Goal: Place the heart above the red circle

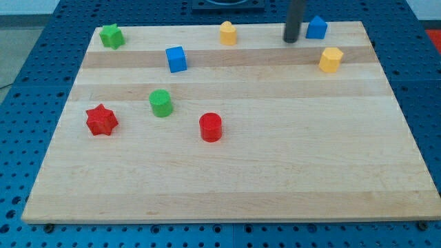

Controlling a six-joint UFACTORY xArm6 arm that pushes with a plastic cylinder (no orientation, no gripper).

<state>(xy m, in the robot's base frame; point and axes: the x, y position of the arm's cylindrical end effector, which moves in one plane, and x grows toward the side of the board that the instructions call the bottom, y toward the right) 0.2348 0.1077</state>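
A: So, where is the heart?

B: The yellow heart [228,32] sits near the view's top edge of the bench [275,172], a little left of centre. Its heart outline is hard to make out at this size; it reads as a rounded yellow lump.

A: And the red circle?

B: The red circle [211,127] stands well below the heart, toward the middle of the bench, slightly to the view's left of it. They are well apart.

A: Where is my tip?

B: My tip [291,41] rests near the top edge, to the view's right of the yellow heart and just beside the blue block [316,27], which is on its right. The rod is cut off by the top of the frame. There are no fingers to report, only the plain rod end.

A: What else is there?

B: A yellow hexagon block [331,60] lies below the blue block, a blue cube [176,59] to the view's left of the heart, a green star [111,36] in the top left corner, a green cylinder [160,103] and a red star [102,120] left of the red circle.

A: Any writing?

B: None that I can read. The blue block's shape is fully visible beside the rod.
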